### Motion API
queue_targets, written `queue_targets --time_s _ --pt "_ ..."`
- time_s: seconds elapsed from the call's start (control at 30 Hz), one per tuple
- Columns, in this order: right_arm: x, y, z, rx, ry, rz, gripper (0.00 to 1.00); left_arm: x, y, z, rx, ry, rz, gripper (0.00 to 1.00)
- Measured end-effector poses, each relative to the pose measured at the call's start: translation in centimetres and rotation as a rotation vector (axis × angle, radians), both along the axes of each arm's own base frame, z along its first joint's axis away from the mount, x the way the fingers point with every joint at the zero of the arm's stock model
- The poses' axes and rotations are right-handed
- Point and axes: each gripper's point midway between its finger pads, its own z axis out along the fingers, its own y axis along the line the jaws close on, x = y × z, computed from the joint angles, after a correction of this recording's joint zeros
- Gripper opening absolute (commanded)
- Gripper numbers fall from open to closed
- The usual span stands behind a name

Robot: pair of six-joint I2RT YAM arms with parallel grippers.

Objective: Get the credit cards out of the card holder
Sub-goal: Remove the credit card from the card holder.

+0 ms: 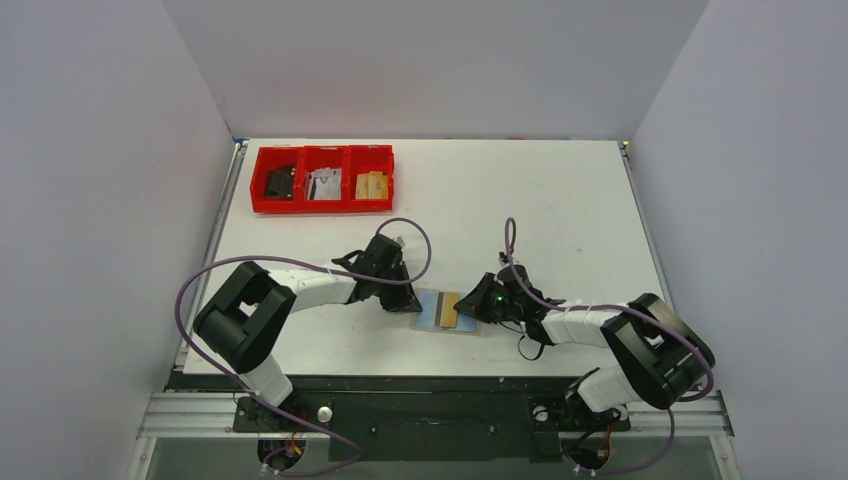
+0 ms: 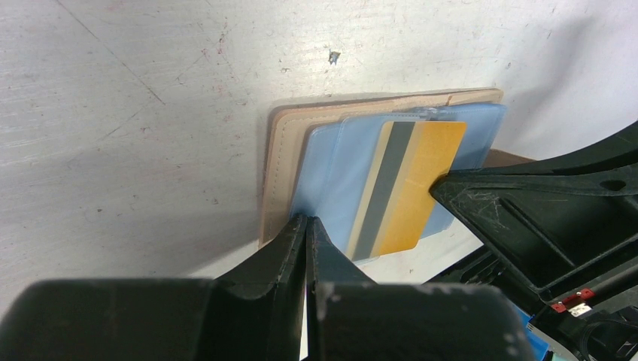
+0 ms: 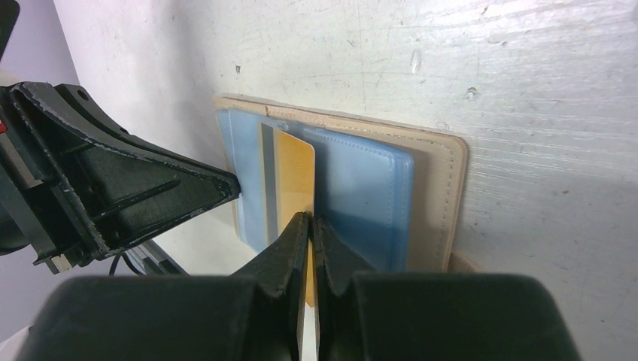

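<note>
The tan card holder (image 1: 470,327) lies open on the table near the front edge, with pale blue pockets (image 2: 331,173) inside. A gold credit card (image 2: 417,188) with a grey stripe sticks partway out of a pocket. My left gripper (image 2: 307,219) is shut, its tips down on the blue pocket by the holder's tan edge (image 2: 280,150). My right gripper (image 3: 311,218) is shut too, with its tips gripping the gold credit card (image 3: 295,169). Nothing is clamped between the left pair of jaws. Both grippers meet over the holder, the left gripper (image 1: 405,298) on one side and the right gripper (image 1: 468,308) on the other.
A red three-compartment tray (image 1: 322,150) with small items stands at the back left. White walls close in the table on three sides. The front edge of the table runs just below the holder.
</note>
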Motion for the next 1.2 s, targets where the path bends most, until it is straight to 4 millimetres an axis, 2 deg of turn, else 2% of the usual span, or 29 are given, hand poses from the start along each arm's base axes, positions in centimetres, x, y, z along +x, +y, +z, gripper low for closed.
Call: queue_targets --time_s 0.47,1.2 --pt "-0.2 -0.7 0.2 -0.023 -0.001 0.003 0.00 0.0 0.0 0.0 0.000 0.001 0.001 0.00" --pt "-0.9 -3.6 1.5 -0.102 -0.022 -0.008 0.00 0.1 0.3 0.2 0.029 -0.001 -0.006 0.00"
